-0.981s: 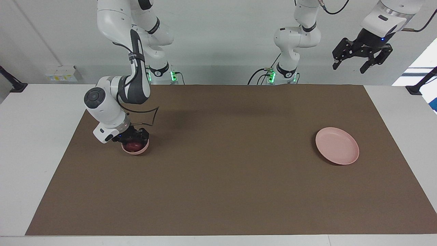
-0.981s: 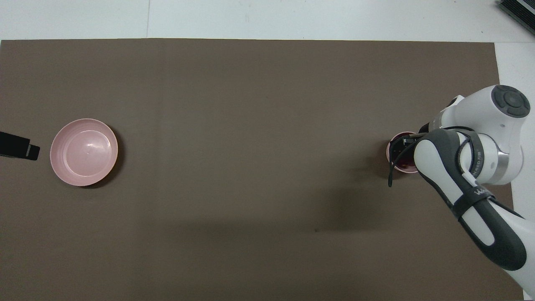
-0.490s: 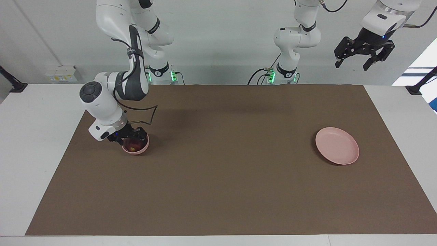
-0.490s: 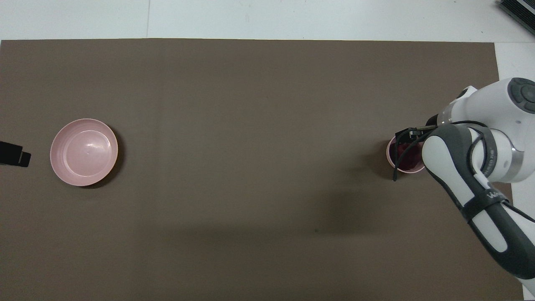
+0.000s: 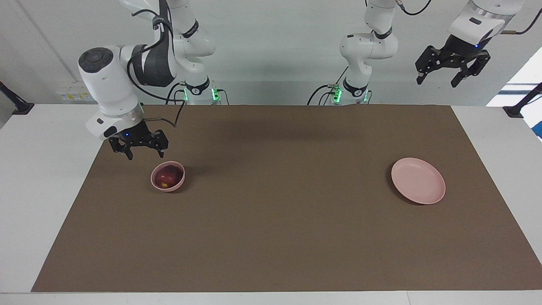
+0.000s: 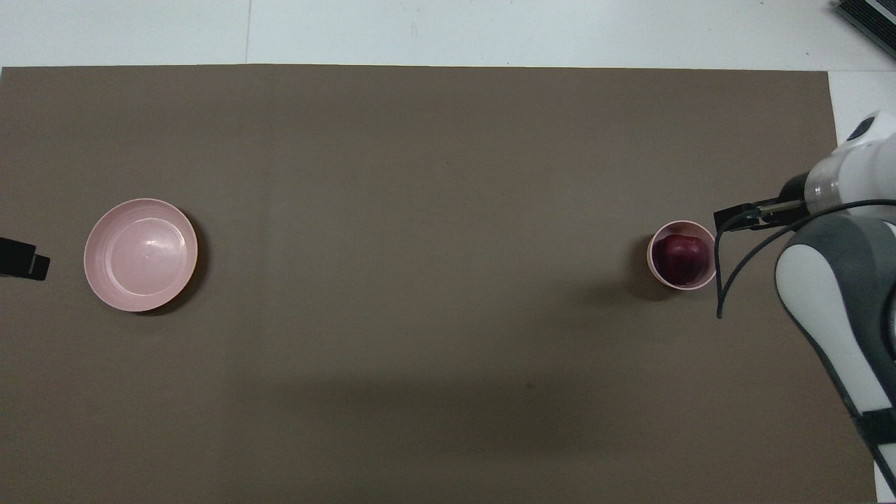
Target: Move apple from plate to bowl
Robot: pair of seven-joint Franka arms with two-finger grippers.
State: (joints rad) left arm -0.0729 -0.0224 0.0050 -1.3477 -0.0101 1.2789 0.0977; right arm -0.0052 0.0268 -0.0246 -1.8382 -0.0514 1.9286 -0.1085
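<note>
The dark red apple (image 5: 166, 177) (image 6: 681, 257) lies inside the small pink bowl (image 5: 179, 184) (image 6: 652, 246) toward the right arm's end of the table. My right gripper (image 5: 142, 152) hangs open and empty well above the mat, beside the bowl and clear of it. Toward the left arm's end, the flat pink plate (image 5: 418, 186) (image 6: 140, 254) sits with nothing on it. High up over that end, my left gripper (image 5: 438, 79) waits, open and empty.
A brown mat (image 5: 279, 237) covers most of the white table (image 5: 38, 169). Between the bowl and the plate there is only bare mat. The right arm's white and grey links (image 6: 833, 308) overhang the mat's edge near the bowl.
My right gripper has lifted out of the bowl and drawn back toward the right arm's end, leaving the apple in the bowl. The left gripper has stayed at the same height.
</note>
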